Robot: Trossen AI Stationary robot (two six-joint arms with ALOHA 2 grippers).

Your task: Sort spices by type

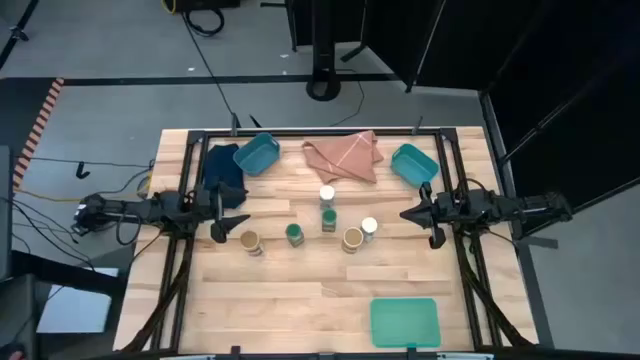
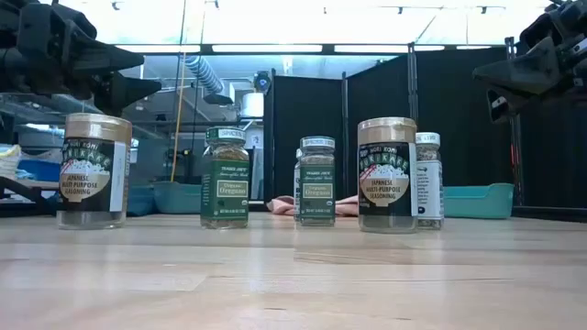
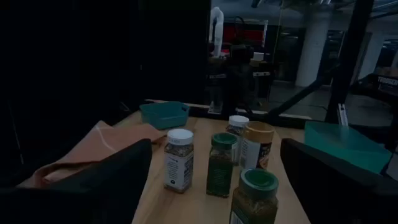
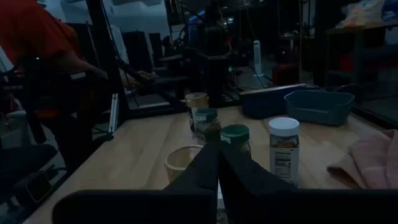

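Six small spice jars stand upright on their bases in a loose row across the middle of the table. In the high view they are a tan-topped jar (image 1: pixel 250 241), a green-lidded jar (image 1: pixel 294 234), a white-lidded jar (image 1: pixel 327 193), a second green-lidded jar (image 1: pixel 329 218), a second tan-topped jar (image 1: pixel 352 239) and a second white-lidded jar (image 1: pixel 369 227). My left gripper (image 1: pixel 235 222) hovers left of the row, open, its fingers (image 3: pixel 124 174) wide apart. My right gripper (image 1: pixel 405 213) hovers right of the row, shut (image 4: pixel 217 149). Neither touches a jar.
Two teal bins (image 1: pixel 256 154) (image 1: pixel 413 163) sit near the far edge, with a pink cloth (image 1: pixel 343 155) between them and a dark blue cloth (image 1: pixel 225 165) at the far left. A green flat tray (image 1: pixel 404 322) lies near the front right. A person in red (image 4: pixel 43 50) stands beyond the table.
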